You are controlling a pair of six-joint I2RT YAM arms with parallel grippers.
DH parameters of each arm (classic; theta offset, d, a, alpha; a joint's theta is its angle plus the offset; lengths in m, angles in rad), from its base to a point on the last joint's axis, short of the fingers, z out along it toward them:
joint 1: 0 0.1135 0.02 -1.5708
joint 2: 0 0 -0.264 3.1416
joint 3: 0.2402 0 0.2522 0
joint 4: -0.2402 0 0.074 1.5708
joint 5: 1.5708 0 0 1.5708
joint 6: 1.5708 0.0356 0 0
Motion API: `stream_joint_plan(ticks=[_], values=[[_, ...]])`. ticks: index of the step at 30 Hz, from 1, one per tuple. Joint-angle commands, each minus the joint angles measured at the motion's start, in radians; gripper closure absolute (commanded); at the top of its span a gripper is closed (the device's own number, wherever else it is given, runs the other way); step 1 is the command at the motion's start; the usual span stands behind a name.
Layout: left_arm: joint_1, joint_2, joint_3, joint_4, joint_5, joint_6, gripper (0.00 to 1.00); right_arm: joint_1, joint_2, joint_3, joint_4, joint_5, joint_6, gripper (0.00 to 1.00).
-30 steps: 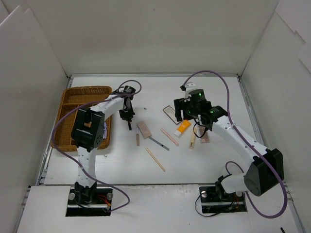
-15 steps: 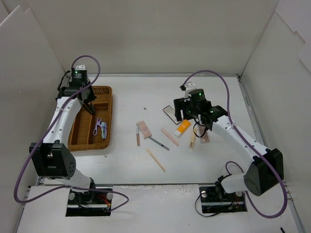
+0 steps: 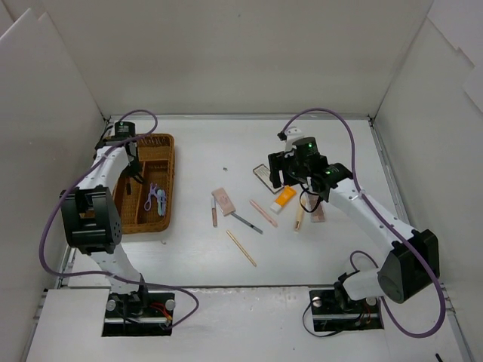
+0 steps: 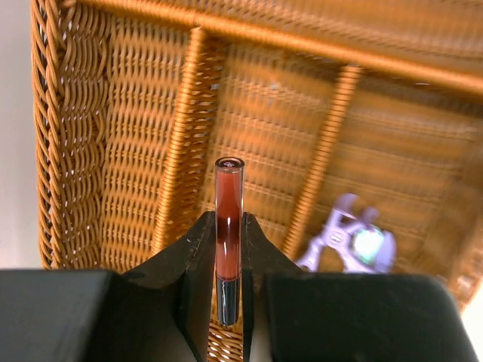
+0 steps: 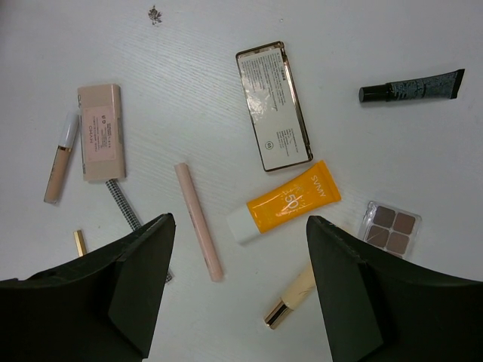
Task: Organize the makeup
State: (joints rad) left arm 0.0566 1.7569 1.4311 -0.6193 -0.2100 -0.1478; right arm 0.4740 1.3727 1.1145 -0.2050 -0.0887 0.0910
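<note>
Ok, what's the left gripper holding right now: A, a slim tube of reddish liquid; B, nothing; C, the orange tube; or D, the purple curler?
A: in the left wrist view the left gripper is shut on a slim reddish tube above the wicker tray.

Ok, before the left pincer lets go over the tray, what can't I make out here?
Left wrist: the red tube, its lower end hidden between the fingers of the left pincer; purple curler blurred.
Right wrist: checked pencil and gold stick run under a finger of the right pincer.
Top view: the held tube, too small.
</note>
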Motion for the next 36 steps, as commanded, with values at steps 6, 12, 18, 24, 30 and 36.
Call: stream_joint_plan(ticks=[6, 12, 18, 24, 30, 36], values=[[0.029, 0.007, 0.051, 0.023, -0.008, 0.017, 0.69, 0.005, -0.035, 0.001, 0.041, 0.006, -0.025, 0.32], [0.000, -0.048, 0.038, 0.007, 0.034, -0.016, 0.34, 0.006, -0.035, 0.005, 0.042, 0.012, -0.024, 0.32], [-0.150, -0.132, 0.046, -0.043, 0.188, -0.134, 0.32, 0.003, -0.037, 0.013, 0.041, 0.046, -0.004, 0.32], [-0.400, -0.134, -0.003, -0.036, 0.235, -0.289, 0.36, 0.003, -0.049, 0.011, 0.039, 0.061, 0.018, 0.32], [-0.504, -0.085, -0.089, 0.030, 0.264, -0.372, 0.41, 0.003, -0.073, -0.004, 0.039, 0.067, 0.041, 0.32], [-0.554, -0.011, -0.127, 0.079, 0.264, -0.412, 0.49, 0.003, -0.112, -0.031, 0.039, 0.053, 0.061, 0.33]])
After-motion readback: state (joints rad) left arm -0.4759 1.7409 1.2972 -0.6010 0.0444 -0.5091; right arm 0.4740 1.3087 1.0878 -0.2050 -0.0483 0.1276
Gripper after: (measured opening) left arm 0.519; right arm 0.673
